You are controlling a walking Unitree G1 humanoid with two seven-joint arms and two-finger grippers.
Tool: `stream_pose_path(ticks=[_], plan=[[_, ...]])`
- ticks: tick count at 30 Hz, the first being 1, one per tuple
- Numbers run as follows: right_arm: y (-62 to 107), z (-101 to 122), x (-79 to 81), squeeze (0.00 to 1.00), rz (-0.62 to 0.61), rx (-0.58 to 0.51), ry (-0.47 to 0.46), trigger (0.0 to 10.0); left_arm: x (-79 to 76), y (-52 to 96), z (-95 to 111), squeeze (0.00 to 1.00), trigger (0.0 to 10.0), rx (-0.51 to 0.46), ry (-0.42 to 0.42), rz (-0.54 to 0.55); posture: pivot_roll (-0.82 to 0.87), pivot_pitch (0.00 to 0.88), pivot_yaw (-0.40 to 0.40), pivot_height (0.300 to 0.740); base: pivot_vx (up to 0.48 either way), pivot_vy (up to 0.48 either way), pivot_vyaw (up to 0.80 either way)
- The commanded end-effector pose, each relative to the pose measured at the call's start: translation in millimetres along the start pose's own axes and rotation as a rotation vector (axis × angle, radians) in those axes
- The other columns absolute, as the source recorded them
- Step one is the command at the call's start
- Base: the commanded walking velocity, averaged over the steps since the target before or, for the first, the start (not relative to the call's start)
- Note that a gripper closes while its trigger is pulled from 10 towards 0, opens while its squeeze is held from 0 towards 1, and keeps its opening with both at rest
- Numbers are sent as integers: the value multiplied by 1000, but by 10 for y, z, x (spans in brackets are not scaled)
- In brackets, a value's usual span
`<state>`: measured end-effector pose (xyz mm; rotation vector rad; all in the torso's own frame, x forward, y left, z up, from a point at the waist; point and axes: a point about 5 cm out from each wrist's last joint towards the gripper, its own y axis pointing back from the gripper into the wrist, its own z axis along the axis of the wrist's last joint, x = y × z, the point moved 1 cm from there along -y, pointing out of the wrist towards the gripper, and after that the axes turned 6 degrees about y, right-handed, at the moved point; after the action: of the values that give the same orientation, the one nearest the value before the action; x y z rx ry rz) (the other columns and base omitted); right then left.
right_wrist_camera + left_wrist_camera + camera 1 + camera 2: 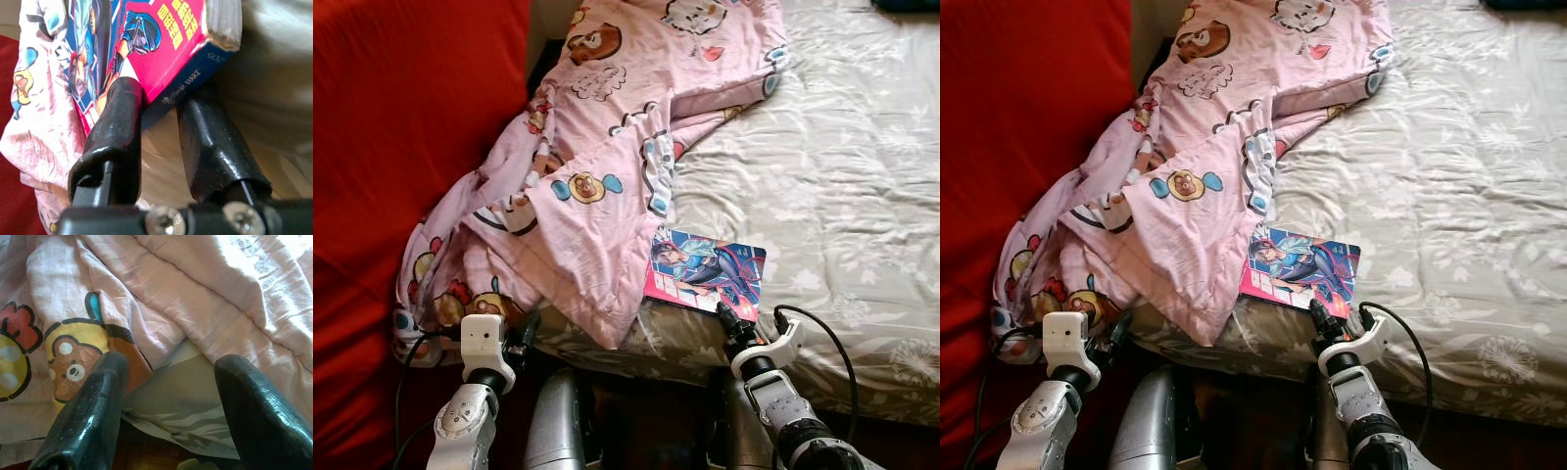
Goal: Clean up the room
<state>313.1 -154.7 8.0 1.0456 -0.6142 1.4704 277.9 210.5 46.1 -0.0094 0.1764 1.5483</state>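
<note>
A manga book point(705, 269) with a pink and blue cover lies on the front edge of the bed point(842, 176), its left side against a pink cartoon-print blanket point(597, 147). My right gripper point(729, 318) is at the book's near corner. In the right wrist view one finger point(120, 112) lies on the cover and the other sits under the spine, so it is shut on the book point(161, 44). My left gripper point(524, 331) is open at the blanket's hanging lower edge point(195, 293), with nothing between its fingers point(98, 401).
A large red fabric surface point(391, 147) rises along the left of the bed. The grey floral sheet spreads bare to the right. A dark object point(906, 5) lies at the far right corner. Below the bed edge is dark floor.
</note>
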Motion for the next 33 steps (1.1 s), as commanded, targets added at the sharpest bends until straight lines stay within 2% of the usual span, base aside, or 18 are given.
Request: stream_pose_path(ticks=[1, 7, 11, 12, 13, 14, 16, 18, 20, 21, 22, 23, 25, 26, 29, 33], plan=[[21, -152, -19, 0, -22, 62, -9, 0, 82, 64, -80, 0, 10000, 41, -28, 22, 138, 236, 134, 566, 0, 0, 0], [-37, -65, 81, 0, 42, 21, 32, 0, 79, 57, -83, 0, 10000, 41, -28, 24, 129, 232, 131, 566, 0, 0, 0], [-87, 76, 159, 0, 75, -56, 72, 0, 66, 47, -86, 0, 10000, 39, -25, 25, 123, 228, 123, 566, 0, 0, 0], [-122, 229, 211, 0, 70, -138, 117, 0, 57, 36, -82, 0, 10000, 35, -20, 29, 116, 225, 117, 566, 0, 0, 0], [-129, 262, 223, 0, 69, -156, 124, 0, 55, 33, -81, 0, 10000, 34, -19, 30, 116, 225, 117, 566, 0, 0, 0], [-150, 420, 259, 0, 13, -232, 234, 0, 52, 26, -83, 0, 10000, 35, -17, 31, 112, 226, 115, 566, 0, 0, 0], [-180, 567, 405, 0, 33, -302, 403, 0, 41, 19, -96, 0, 10000, 37, -12, 32, 89, 225, 107, 566, 0, 0, 0], [-198, 683, 584, 0, 101, -367, 475, 0, 15, 14, -117, 0, 10000, 39, -4, 34, 75, 223, 96, 566, 0, 0, 0], [-195, 751, 686, 0, 123, -404, 533, 0, -1, 10, -130, 0, 10000, 40, 3, 36, 64, 223, 89, 566, 0, 0, 0], [-187, 782, 726, 0, 122, -420, 581, 1961, -15, 7, -141, 0, 10000, 41, 8, 37, 58, 222, 84, 566, 0, 0, 0], [-183, 783, 751, 0, 130, -418, 624, 1961, -22, 5, -146, 0, 10000, 41, 11, 39, 52, 219, 77, 566, 0, 0, 0], [-179, 764, 789, 0, 136, -398, 735, 10000, -35, -5, -160, 0, 10000, 43, 18, 45, 43, 215, 65, 566, 0, 0, 0], [-165, 732, 801, 0, 123, -381, 870, 10000, -50, -19, -177, 0, 10000, 44, 33, 55, 26, 210, 53, 566, 0, 0, 0], [-142, 711, 794, 0, 123, -387, 904, 10000, -63, -29, -191, 0, 10000, 44, 52, 64, 14, 204, 44, 566, 0, 0, 0], [-72, 692, 675, 0, 81, -388, 874, 10000, -97, -51, -216, 0, 10000, 51, 71, 67, 18, 197, 30, 566, 0, 0, 0], [16, 659, 566, 0, 20, -378, 937, 10000, -122, -69, -230, 0, 10000, 53, 70, 64, 9, 191, 21, 590, 0, 0, 0]])
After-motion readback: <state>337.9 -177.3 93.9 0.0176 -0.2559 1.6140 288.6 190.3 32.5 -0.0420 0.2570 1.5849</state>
